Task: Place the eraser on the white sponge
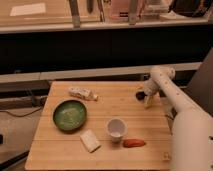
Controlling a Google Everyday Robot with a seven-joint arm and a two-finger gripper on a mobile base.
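Observation:
The eraser (139,94) is a small dark block on the wooden table (60,150), near its far right edge. My gripper (148,102) hangs right beside it on the right, pointing down and low over the table, open. I cannot tell whether a finger touches the eraser. The white sponge (90,141) lies flat near the table's front, left of the white cup (116,128), well away from the gripper.
A green bowl (70,114) sits at the left. A whitish tube with dark marks (82,93) lies behind it. An orange-red carrot-like piece (134,143) lies right of the cup. My white arm (172,97) runs along the table's right edge.

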